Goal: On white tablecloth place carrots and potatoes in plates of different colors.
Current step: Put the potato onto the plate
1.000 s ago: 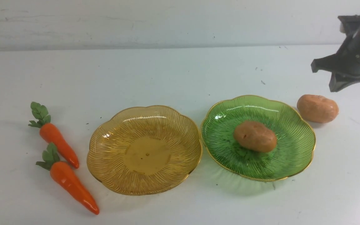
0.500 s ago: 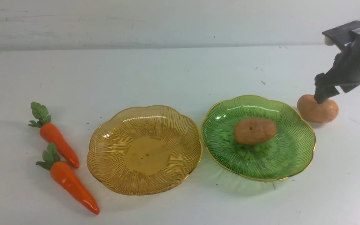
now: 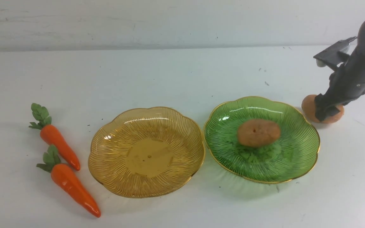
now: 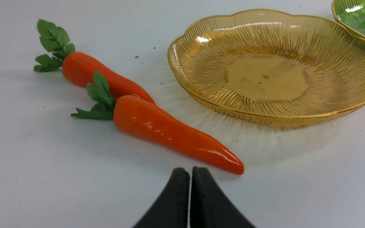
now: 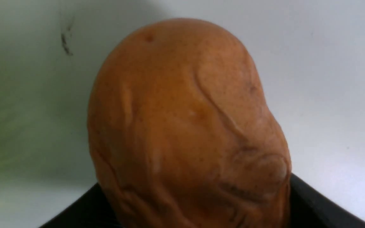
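Right tool: the right tool (image 3: 325,111) is lowered over the outer potato (image 3: 308,106), with its jaws set wide on either side of it. The right wrist view shows that potato filling the gap, with dark finger bodies at both lower corners. Whether the pads press on it cannot be told.
Left tool: the left tool (image 4: 190,172) has its two black fingertips pressed together with nothing between them. It sits well above the cloth, just short of the near carrot's tip.
Outer potato: it lies on the white tablecloth (image 3: 169,76), just beside the right rim of the green plate (image 3: 296,166) and outside it.
Plated potato: the plated potato (image 3: 258,133) rests in the middle of the green plate.
Amber plate: the amber plate (image 3: 112,172) holds nothing. Its rim sits right against the green plate's left rim.
Carrots: the far carrot (image 3: 59,144) and the near carrot (image 3: 74,188) lie on the cloth left of the amber plate. Both have leaves pointing away and tips toward the robot, and the far one's tip almost meets the near one's leaves.
Obstruction: the right arm hides most of the outer potato in the front view.
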Tool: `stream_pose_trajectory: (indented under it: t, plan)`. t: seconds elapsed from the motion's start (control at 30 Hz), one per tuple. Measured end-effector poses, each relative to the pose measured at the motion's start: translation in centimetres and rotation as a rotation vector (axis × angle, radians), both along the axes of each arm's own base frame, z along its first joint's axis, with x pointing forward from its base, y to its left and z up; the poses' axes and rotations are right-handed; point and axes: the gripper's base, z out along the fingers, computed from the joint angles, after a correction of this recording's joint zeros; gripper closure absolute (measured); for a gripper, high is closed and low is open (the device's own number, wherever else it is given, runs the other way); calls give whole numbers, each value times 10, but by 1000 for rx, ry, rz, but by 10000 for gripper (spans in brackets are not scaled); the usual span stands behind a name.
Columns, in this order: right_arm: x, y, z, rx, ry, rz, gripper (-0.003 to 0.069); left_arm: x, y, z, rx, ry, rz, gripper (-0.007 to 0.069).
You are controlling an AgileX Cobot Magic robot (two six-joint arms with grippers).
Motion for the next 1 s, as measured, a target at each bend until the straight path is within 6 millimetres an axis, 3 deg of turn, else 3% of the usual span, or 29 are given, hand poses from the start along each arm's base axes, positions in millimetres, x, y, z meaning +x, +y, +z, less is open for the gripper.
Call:
stream_pose_trajectory:
  t: [0.1, 0.23, 0.3, 0.43, 0.53, 0.67, 0.8, 1.0]
  plan:
    - [-7, -2, 11, -19, 36, -36, 113, 0, 0, 0, -1, 0, 0, 628]
    - [-15, -1, 50, 20, -7, -170, 113, 0, 0, 0, -2, 0, 1, 628]
    - [-24, 3, 80, 108, -71, -331, 113, 0, 0, 0, -2, 0, 1, 628]
    - [-51, 16, 102, 280, -57, -474, 113, 0, 0, 0, -2, 0, 1, 628]
    - [-75, 40, 87, 342, 52, -418, 113, 0, 0, 0, -2, 0, 1, 628]
    - [-97, 81, 39, 282, 206, -277, 113, 0, 0, 0, -3, 1, 1, 628]
    - [-96, 104, 30, 254, 174, -232, 113, 0, 0, 0, -3, 1, 1, 628]
    - [-95, 115, 29, 249, 139, -215, 81, 0, 0, 0, -3, 1, 1, 628]
